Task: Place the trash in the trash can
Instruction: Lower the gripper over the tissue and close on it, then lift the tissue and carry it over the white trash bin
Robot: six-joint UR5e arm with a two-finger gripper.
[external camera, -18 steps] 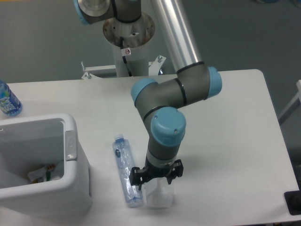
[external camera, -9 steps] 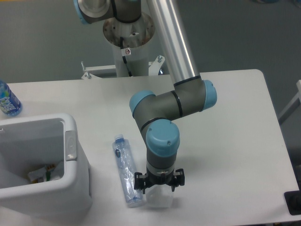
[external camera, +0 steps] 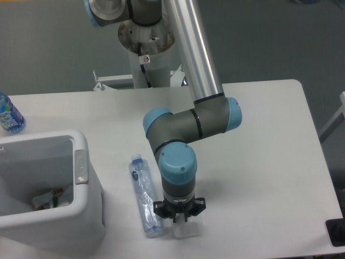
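Note:
A slender clear plastic bottle (external camera: 143,197) with a pale blue cap lies on the white table, cap toward the back. A whitish translucent pouch (external camera: 186,229) lies just right of the bottle's base, near the table's front edge. My gripper (external camera: 179,217) points straight down onto the pouch's top; its fingers show below the wrist, closed on the pouch. The big white trash can (external camera: 81,186) with a small grey tab stands at the left and holds some scraps.
A bluer bottle (external camera: 8,114) with a blue-green label stands at the table's far left edge. The arm's base column (external camera: 146,56) rises behind the table's back edge. A dark object (external camera: 336,232) sits at the front right corner.
The wrist and gripper have shifted slightly left and lower, down onto the pouch, now covering more of it. The bottle and the bin have not moved.

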